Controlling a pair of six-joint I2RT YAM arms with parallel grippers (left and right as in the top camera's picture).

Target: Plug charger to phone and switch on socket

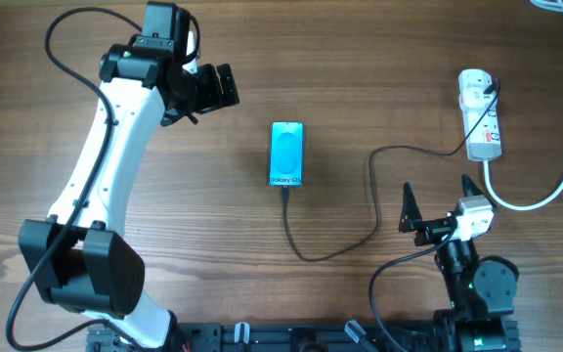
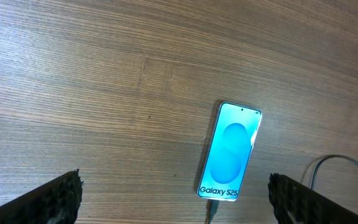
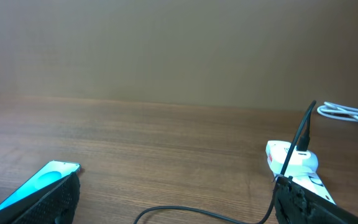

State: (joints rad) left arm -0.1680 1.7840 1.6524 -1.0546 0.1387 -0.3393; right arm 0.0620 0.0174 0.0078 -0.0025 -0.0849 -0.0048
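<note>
1. The right gripper (image 1: 437,198) is nearest, wide open and holding nothing.
2. The charger (image 1: 374,210) loops on the table (image 1: 360,59), its tip at the phone's near end.
3. The phone (image 1: 286,154) lies flat in the middle.
4. The socket (image 1: 480,122) lies far right.
5. The left gripper (image 1: 228,88), far left, is wide open and empty.

Overhead: high up, facing straight down over the whole table (image 1: 360,59). Left wrist: near, from 10 o'clock, tipped steeply down onto the phone (image 2: 230,151). Right wrist: low at 4 o'clock, facing 12, almost level. Shared across all three: phone. Shared by overhead and right wrist: socket (image 3: 293,158).
</note>
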